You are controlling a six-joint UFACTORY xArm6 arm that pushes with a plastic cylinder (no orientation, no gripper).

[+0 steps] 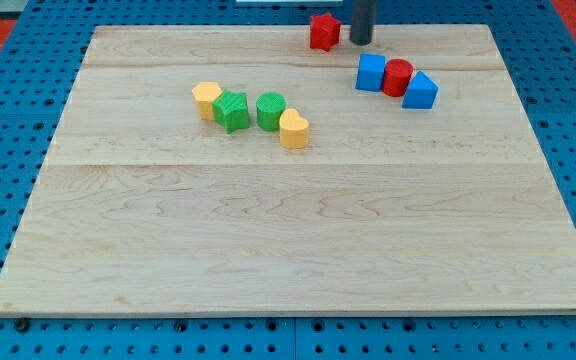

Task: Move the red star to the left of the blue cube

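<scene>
Eight blocks on the table: two red, two blue, two green and two yellow sat on the pale wooden table (298,240), all in the half toward the view's top.
My tip: the dark rod's lower end (362,43) stood near the table's top edge, just to the view's right of the red star, with a narrow gap showing between them.
Fingers: the arm carried none, only the straight rod, so nothing was grasped.
Red star: the task's block (324,31) sat at the view's top edge of the table, right of centre and above the blue cube, somewhat to its left.
Blue cube: it (370,72) rested below my tip, at the left end of a short row slanting toward the view's right.
Red cylinder: it (398,77) stood pressed against the blue cube's right side.
Blue wedge: a block of roughly triangular shape (420,91) closed the row, touching the red cylinder.
Green pair: a green star-like block (232,110) and a green cylinder (271,110) sat side by side left of centre, well apart from the blue cube.
Yellow pair: a yellow rounded block (206,99) touched the green star-like block's left; a yellow heart (294,130) leaned against the green cylinder's lower right.
Surround: a blue pegboard (8,110) framed the table.
</scene>
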